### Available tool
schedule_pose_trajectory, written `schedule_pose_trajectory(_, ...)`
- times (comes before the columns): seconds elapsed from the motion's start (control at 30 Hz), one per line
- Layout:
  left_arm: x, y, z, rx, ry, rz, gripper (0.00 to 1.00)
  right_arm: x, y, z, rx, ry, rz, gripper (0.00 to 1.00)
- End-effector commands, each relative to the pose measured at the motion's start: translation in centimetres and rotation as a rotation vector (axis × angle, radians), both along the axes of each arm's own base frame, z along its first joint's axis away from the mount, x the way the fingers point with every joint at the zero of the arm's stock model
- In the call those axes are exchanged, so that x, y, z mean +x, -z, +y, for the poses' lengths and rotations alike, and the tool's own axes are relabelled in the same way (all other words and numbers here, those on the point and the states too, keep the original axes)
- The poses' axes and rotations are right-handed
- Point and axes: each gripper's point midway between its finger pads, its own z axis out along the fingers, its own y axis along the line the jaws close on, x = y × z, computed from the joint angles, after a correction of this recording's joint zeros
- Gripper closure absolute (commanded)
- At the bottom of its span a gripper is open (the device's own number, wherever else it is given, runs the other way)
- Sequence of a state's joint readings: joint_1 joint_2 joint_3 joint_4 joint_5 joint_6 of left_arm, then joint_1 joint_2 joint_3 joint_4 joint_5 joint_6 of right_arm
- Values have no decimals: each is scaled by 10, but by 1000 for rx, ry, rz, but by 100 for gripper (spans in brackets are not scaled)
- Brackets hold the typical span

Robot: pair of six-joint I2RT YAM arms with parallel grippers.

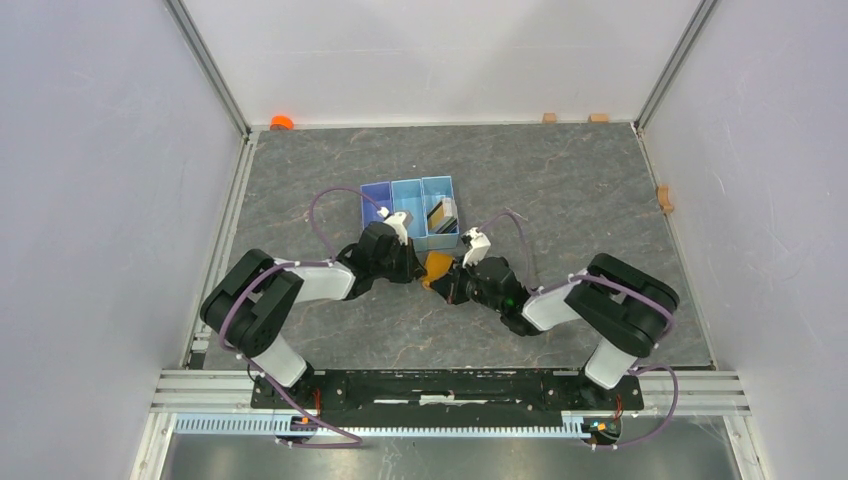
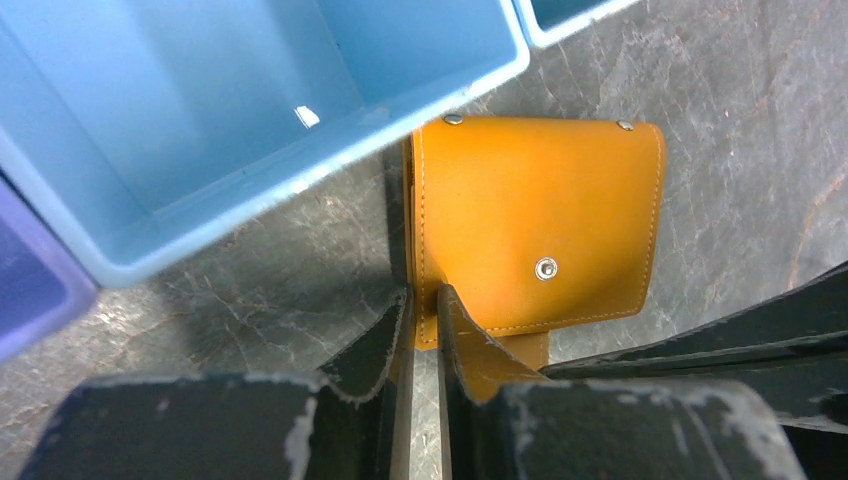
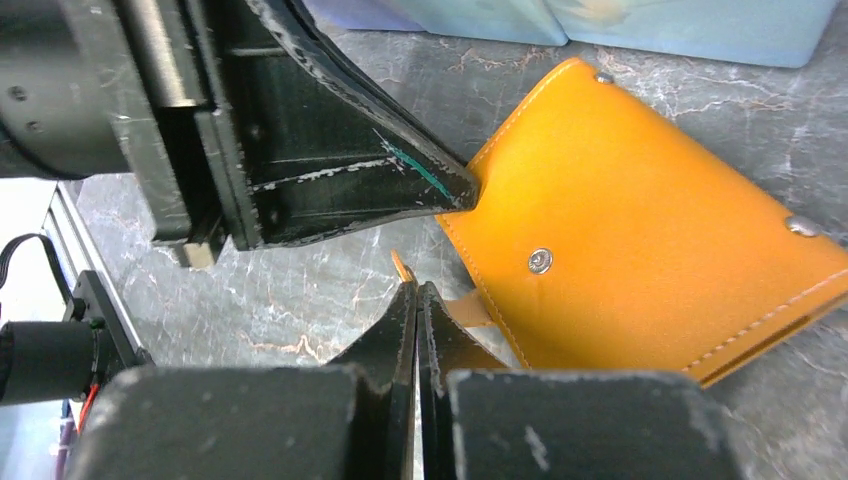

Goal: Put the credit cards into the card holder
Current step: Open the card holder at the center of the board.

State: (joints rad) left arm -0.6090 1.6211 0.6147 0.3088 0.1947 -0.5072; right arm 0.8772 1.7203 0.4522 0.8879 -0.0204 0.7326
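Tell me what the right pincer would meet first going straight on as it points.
Most likely a finger of the left pincer, which crosses just ahead of the right pincer, past the tab of the card holder it looks shut on. Depth is unclear; it might pass beneath.

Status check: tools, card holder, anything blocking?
Left tool pinching card holder edge; right tool shut on its clasp tab. Holder folded shut beside blue tray. Cards in tray's right compartment. Nothing blocking.

You see the card holder [image 2: 540,220], orange-tan with a metal snap, folded shut, flat on the table [image 2: 750,150], just beside the blue tray [image 2: 300,172], black and yellow credit cards [image 1: 440,213] inside its right compartment.
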Motion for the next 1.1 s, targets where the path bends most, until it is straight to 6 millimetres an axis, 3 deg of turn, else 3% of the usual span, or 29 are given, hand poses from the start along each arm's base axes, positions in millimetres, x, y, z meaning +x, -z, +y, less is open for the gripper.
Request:
schedule_pose_trajectory(0.0, -45, 38, 23, 120, 60, 130, 96, -15, -27, -3, 6, -68, -88, 99)
schedule_pose_trajectory(0.1, -58, 27, 16, 61, 111, 123, 96, -27, -28, -15, -42, -91, -93, 75)
schedule_pose_trajectory(0.27, -90, 4, 8, -46, 172, 117, 88, -39, -31, -53, -88, -15, -89, 51)
schedule_pose_trajectory(0.4, -100, -16, 14, -91, 136, 105, 72, -38, -25, -89, -179, 110, -62, 39)
schedule_pose_trajectory(0.57, -93, -31, 17, -74, 107, 90, 52, -37, -27, -100, -167, 178, -37, 36)
schedule_pose_trajectory(0.73, -84, -21, 24, -7, 64, 91, 38, -46, -22, -87, -111, 142, 30, 36)
schedule_pose_trajectory(0.93, -95, -9, 13, -32, 147, 140, 39, -52, -16, -69, -73, 90, 62, 38)
schedule_pose_trajectory(1.07, -100, -6, 7, -61, 180, 154, 43, -51, -12, -55, -78, 66, 84, 46)
